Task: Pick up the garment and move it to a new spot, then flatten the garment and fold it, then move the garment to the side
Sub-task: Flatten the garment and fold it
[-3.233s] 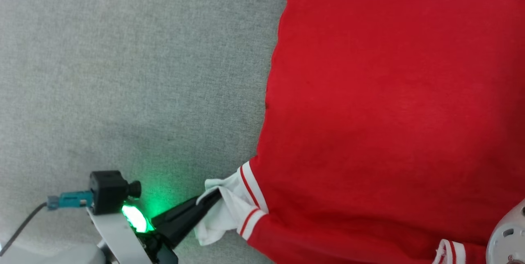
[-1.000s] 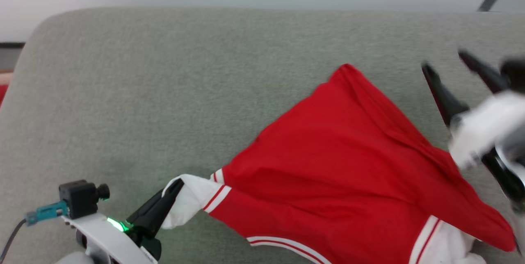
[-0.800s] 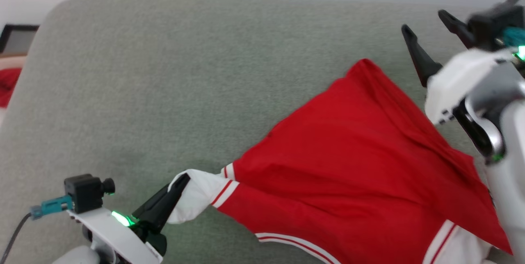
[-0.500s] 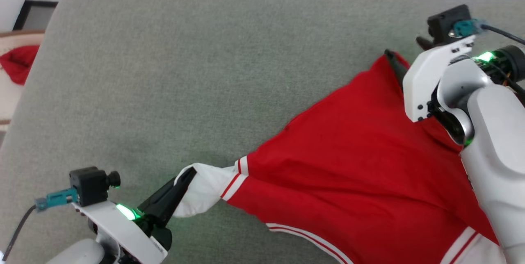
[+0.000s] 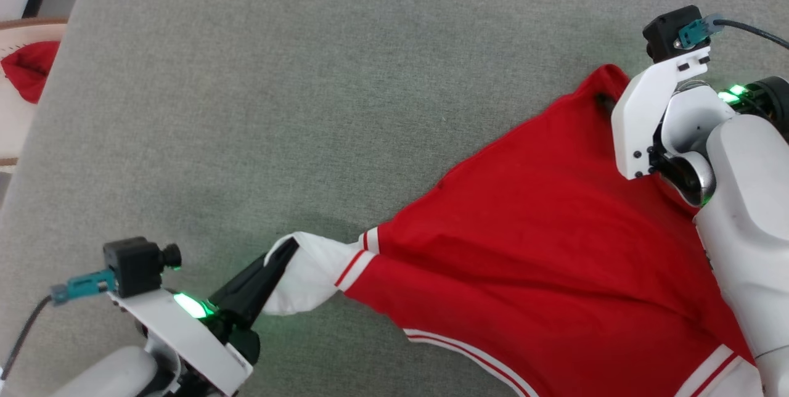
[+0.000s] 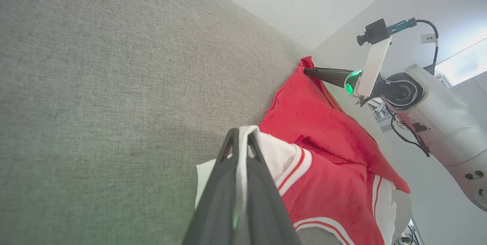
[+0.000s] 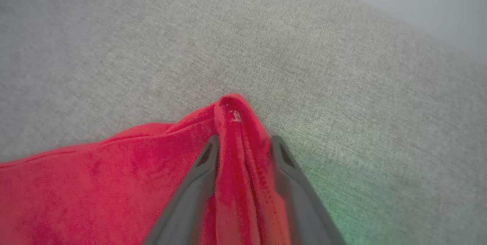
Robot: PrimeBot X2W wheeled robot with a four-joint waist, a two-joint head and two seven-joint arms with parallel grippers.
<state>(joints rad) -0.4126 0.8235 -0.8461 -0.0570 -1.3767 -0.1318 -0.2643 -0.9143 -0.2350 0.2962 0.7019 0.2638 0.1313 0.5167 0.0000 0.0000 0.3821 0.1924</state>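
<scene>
One hold is showing on the garment (image 5: 555, 230), the left gripper's, and the right gripper is closing on the other end.

Head view: the garment is lying across the grey cushion (image 5: 308, 76), plain red side up, spreading from the lower middle toward the right edge. At lower left the left gripper (image 5: 285, 256) is pinching the white sleeve (image 5: 311, 274), fingers closed on the cloth, and the sleeve is drawing out taut from the striped trim. At upper right the right gripper (image 5: 603, 100) is sitting at the far red corner. Its fingers are mostly hiding behind the white camera bracket (image 5: 641, 119), so I cannot tell their closure from this angle. A smaller red cloth (image 5: 28, 73) is lying off the cushion at upper left, well apart.

Left wrist view: both dark fingers are lying together, with sleeve fabric sandwiched between them and spilling to either side. Across the cloth, the other arm's fingers are tapering to one point at the red corner.

Right wrist view: the fingers are flanking a bunched ridge of red hem. They are still apart around the cloth, so they are reading as closing, not yet clamped.

Judgement: the right gripper is closing to hold the cloth opposite the left, probably for lifting it to a new spot or pulling it flat. Creases are running between the grippers, so it is not yet flat. The thin sleeve pinch may slip under a hard pull.
</scene>
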